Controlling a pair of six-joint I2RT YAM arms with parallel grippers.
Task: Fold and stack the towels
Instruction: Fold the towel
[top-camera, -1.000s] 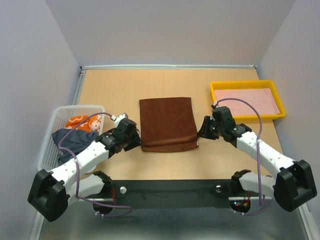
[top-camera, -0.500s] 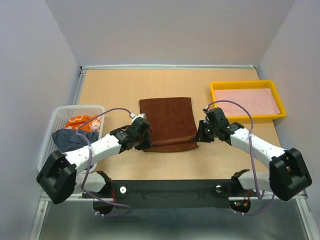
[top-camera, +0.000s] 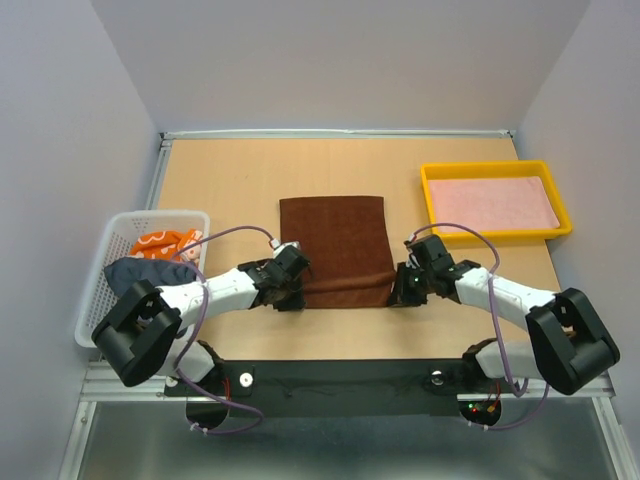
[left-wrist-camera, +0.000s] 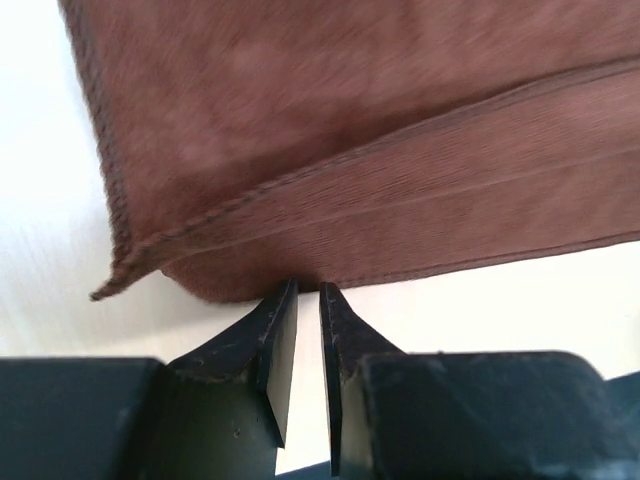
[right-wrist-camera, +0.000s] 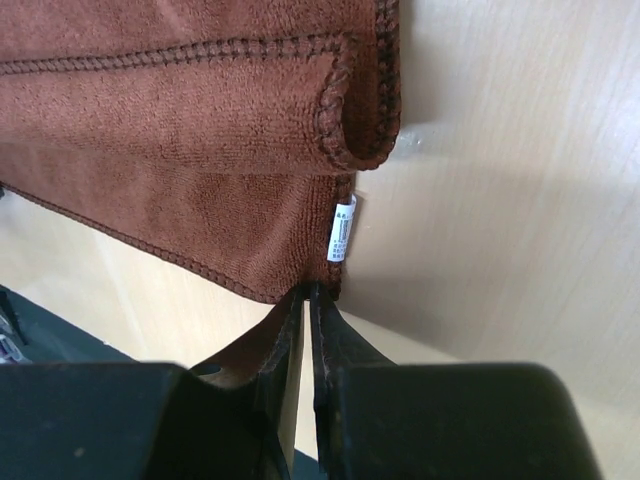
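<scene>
The reddish-brown towel (top-camera: 335, 245) lies folded flat in the middle of the table, with its layered edge toward me. My left gripper (top-camera: 288, 291) is at its near left corner, and in the left wrist view the narrow jaws (left-wrist-camera: 308, 291) pinch the towel's near edge (left-wrist-camera: 380, 150). My right gripper (top-camera: 405, 287) is at the near right corner, jaws (right-wrist-camera: 308, 292) shut on the corner of the towel (right-wrist-camera: 180, 120) by its white label (right-wrist-camera: 343, 228). An orange patterned towel (top-camera: 160, 243) and a dark navy towel (top-camera: 140, 272) lie in the basket.
The white mesh basket (top-camera: 95, 295) stands at the left edge of the table. A yellow tray (top-camera: 490, 167) with a pink cloth (top-camera: 495, 203) in it stands at the back right. The side walls are close to both arms.
Both grippers have moved inward and toward the near edge, onto the brown towel's near corners, and have closed there. The towel's near edge is slightly bunched.
</scene>
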